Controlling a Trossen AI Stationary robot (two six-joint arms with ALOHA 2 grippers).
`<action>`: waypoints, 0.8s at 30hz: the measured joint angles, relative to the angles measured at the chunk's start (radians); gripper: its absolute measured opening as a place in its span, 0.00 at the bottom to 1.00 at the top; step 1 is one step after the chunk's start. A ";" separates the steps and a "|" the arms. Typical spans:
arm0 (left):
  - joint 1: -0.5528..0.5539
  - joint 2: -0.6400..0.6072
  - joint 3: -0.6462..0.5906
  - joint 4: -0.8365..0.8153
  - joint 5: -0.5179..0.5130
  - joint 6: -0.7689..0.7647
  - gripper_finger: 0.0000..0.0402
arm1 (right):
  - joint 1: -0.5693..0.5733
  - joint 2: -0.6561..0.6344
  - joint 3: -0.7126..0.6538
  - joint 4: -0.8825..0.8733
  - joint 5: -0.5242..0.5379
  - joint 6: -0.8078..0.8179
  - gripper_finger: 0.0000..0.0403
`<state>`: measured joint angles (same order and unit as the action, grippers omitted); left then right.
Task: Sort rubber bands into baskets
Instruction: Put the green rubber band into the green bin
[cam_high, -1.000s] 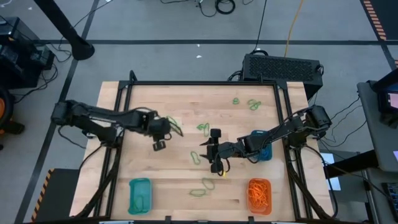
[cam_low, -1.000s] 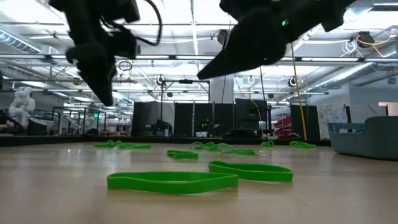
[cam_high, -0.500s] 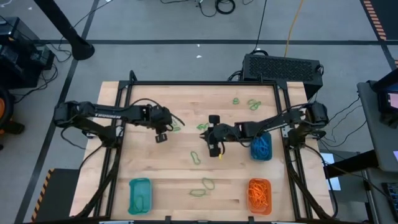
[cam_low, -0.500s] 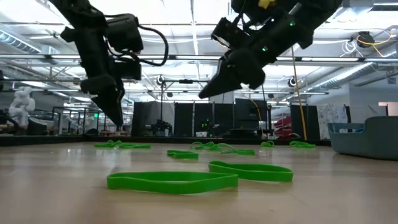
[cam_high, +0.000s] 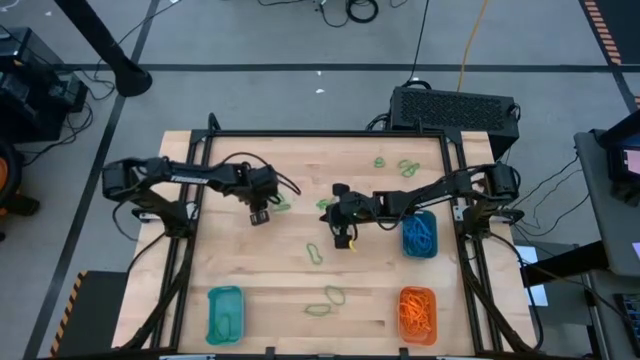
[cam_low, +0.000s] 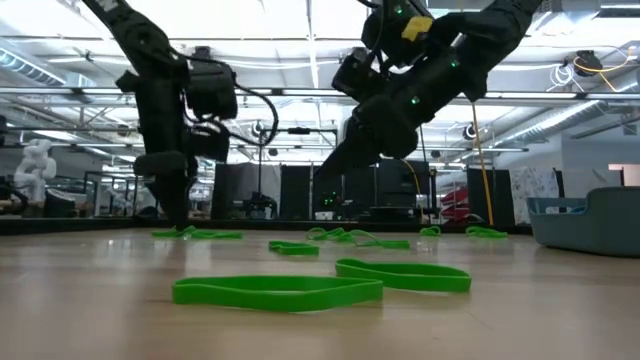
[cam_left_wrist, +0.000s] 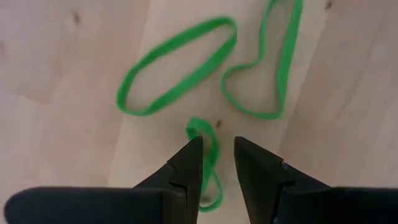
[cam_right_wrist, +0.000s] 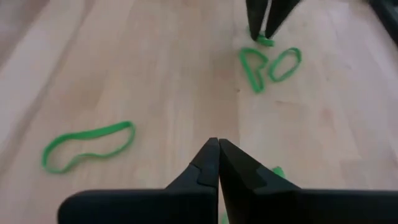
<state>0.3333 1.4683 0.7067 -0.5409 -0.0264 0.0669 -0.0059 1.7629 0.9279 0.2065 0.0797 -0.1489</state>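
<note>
Several green rubber bands lie flat on the wooden table (cam_high: 250, 270). My left gripper (cam_left_wrist: 216, 146) points down, open, over a cluster of them (cam_high: 281, 205). One small band (cam_left_wrist: 210, 163) lies between its fingers, two more loops (cam_left_wrist: 177, 74) just beyond. Its tips are down at the table in the low view (cam_low: 186, 224). My right gripper (cam_right_wrist: 218, 147) is shut on nothing and hovers above the table's middle (cam_high: 333, 218), slanting down toward the left gripper. The baskets stand at the near left, teal (cam_high: 224, 313), near right, orange (cam_high: 417, 312), and right, blue (cam_high: 420, 236). My left gripper stands from above with a finger on either side of the small green band (cam_left_wrist: 210, 163), which lies flat on the table. The left finger (cam_left_wrist: 186, 163) overlaps the band's edge in the wrist view. Whether it touches the band, I cannot tell.
More green bands lie at the centre (cam_high: 316, 255), near the front (cam_high: 335, 294) and at the far right (cam_high: 408, 168). The orange basket holds orange bands, the blue one blue bands. A black frame (cam_high: 330, 133) borders the table. A grey box (cam_high: 455, 106) sits beyond the far edge.
My left gripper has swung toward the far edge and come down onto the cluster of green bands. My right gripper has moved from the near middle toward the far edge, staying above the table. The bands have stayed where they were.
</note>
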 joint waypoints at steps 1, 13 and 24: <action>0.004 0.013 0.000 0.001 0.000 0.001 0.25 | 0.000 0.001 0.000 0.001 -0.011 0.000 0.00; 0.067 0.055 0.004 0.001 0.027 0.053 0.08 | 0.000 0.002 0.000 0.002 -0.034 -0.001 0.00; 0.008 -0.114 -0.002 -0.108 0.118 -0.053 0.01 | 0.000 0.002 0.000 0.004 -0.033 -0.010 0.00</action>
<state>0.3412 1.3546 0.7048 -0.6486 0.0913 0.0144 -0.0063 1.7653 0.9279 0.2108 0.0463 -0.1588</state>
